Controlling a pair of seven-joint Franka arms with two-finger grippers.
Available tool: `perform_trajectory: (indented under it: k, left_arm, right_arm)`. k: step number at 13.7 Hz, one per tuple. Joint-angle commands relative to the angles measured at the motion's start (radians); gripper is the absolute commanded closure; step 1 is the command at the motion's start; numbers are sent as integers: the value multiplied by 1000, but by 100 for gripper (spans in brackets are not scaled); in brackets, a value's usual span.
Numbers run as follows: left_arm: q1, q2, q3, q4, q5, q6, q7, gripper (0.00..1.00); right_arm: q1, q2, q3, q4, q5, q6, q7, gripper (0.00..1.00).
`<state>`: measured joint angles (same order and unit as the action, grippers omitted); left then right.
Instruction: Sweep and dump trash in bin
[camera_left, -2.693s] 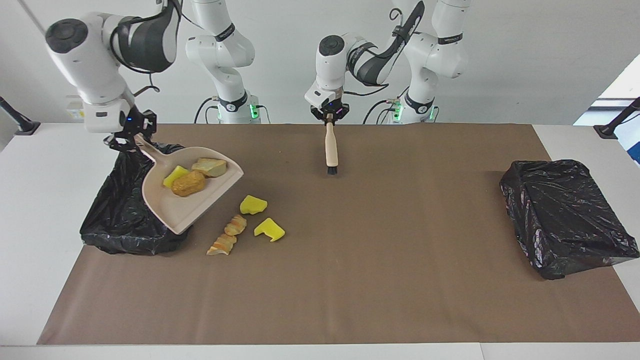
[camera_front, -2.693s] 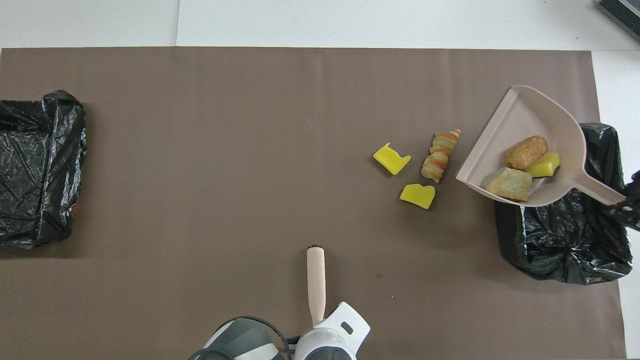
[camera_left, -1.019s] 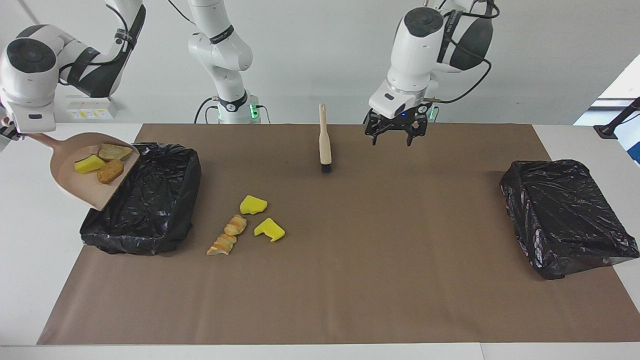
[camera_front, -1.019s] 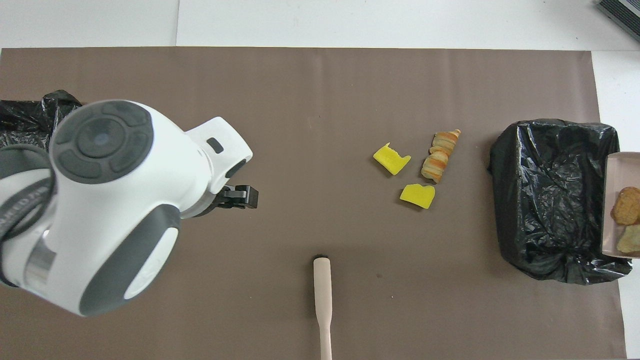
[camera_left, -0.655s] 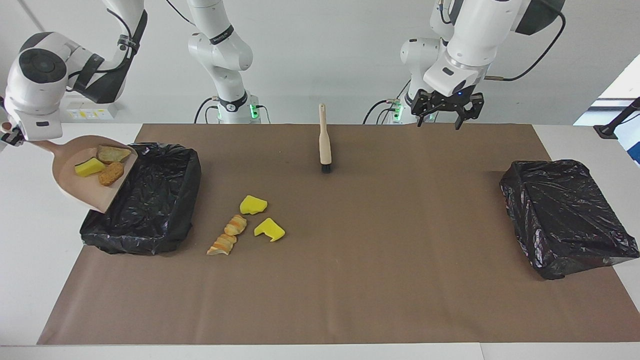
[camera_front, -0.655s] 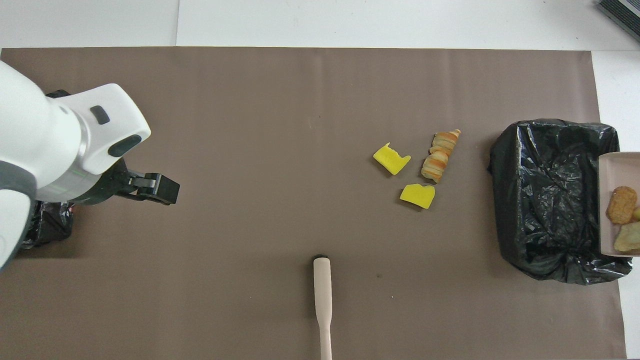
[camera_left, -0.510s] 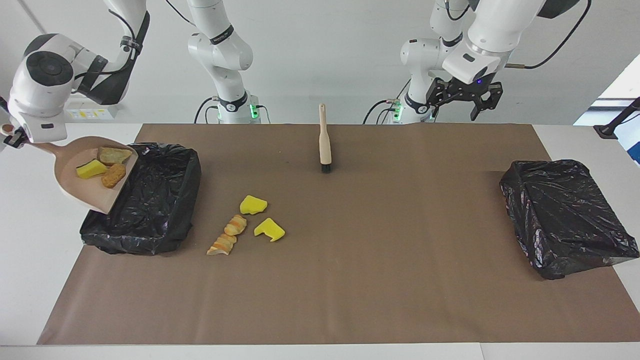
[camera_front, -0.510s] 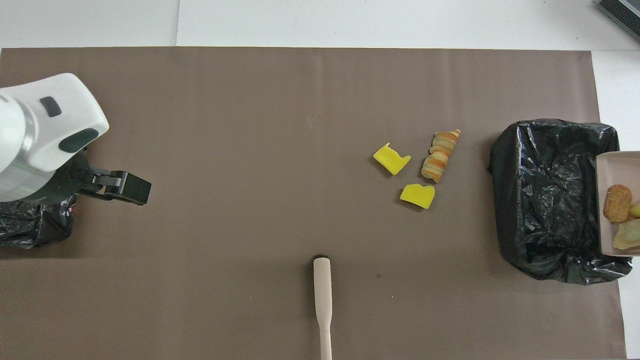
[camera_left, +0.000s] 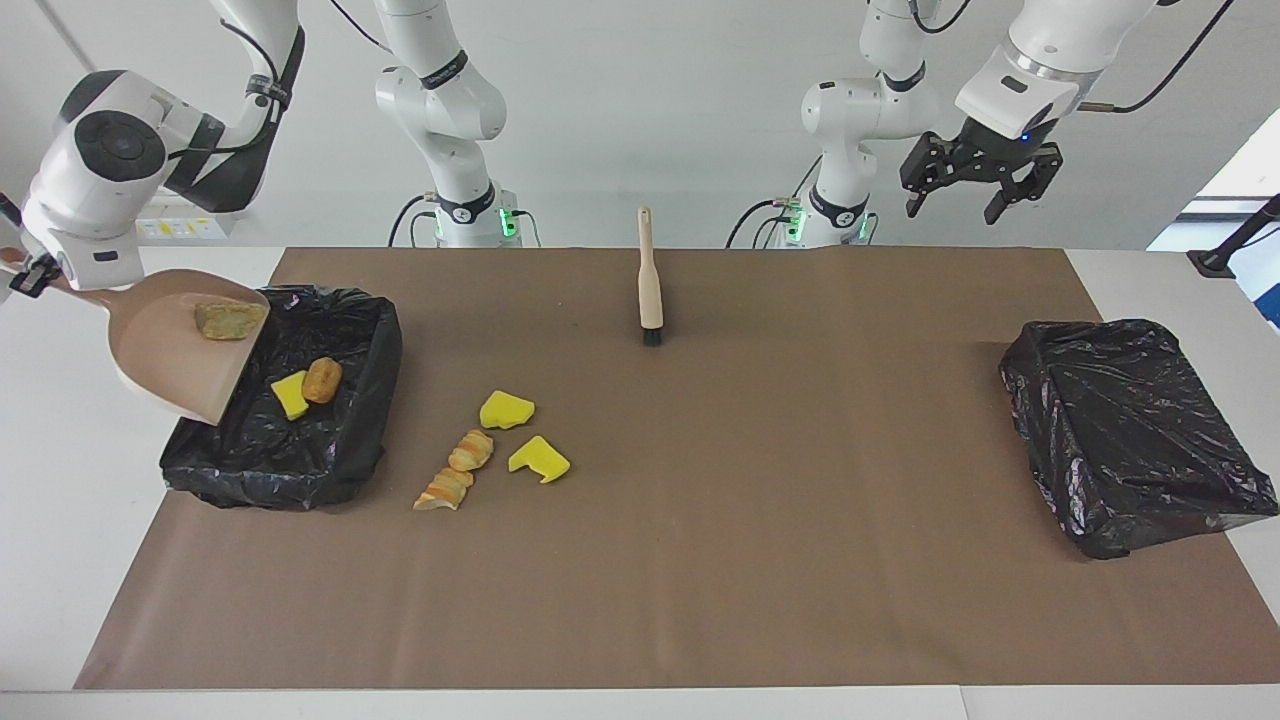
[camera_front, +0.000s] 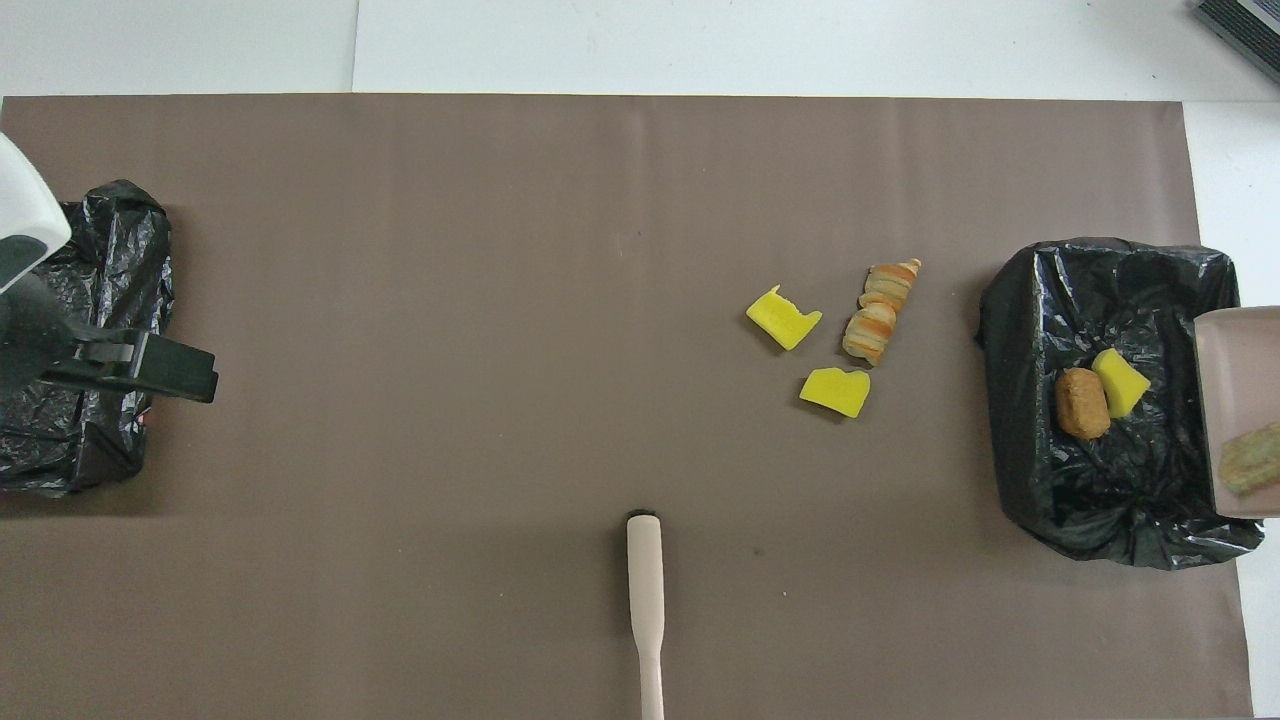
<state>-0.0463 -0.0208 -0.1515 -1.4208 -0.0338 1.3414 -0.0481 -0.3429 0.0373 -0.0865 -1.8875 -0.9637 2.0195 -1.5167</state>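
Note:
My right gripper (camera_left: 22, 274) is shut on the handle of the beige dustpan (camera_left: 170, 355), which tilts down over the black-lined bin (camera_left: 385, 335) at the right arm's end. One tan scrap (camera_left: 230, 320) still lies on the pan. A yellow sponge chunk (camera_left: 292, 393) and a brown bread piece (camera_left: 322, 379) lie in the bin (camera_front: 1000, 330). More trash rests on the mat beside the bin: two yellow chunks (camera_left: 506, 409) (camera_left: 539, 459) and one bread-like piece (camera_left: 470, 450) (camera_left: 445, 490). My left gripper (camera_left: 955, 205) hangs open and empty, high over the left arm's end.
The brush (camera_left: 650, 285) lies on the mat near the robots, midway along the table, handle toward them. A second black-bagged bin (camera_left: 1135, 430) sits at the left arm's end. A brown mat (camera_left: 700, 560) covers the table.
The dustpan has tipped further, and the yellow sponge and brown piece have slid off it into the bin. My left gripper let go of the brush, then rose toward its own end.

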Motion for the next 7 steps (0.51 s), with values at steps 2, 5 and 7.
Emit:
perform_trajectory:
  k: [2, 5, 7]
  left_arm:
    - [23, -31, -5, -52, -18, 30, 20, 0]
    - [25, -36, -2, -56, -14, 32, 20, 0]
    - [25, -39, -2, -70, -9, 54, 20, 0]
  right_arm:
    - [-4, -16, 7, 27, -12, -50, -51, 100]
    - [44, -22, 8, 25, -42, -54, -114, 100]
    - [64, -27, 8, 13, -64, -79, -24, 100]
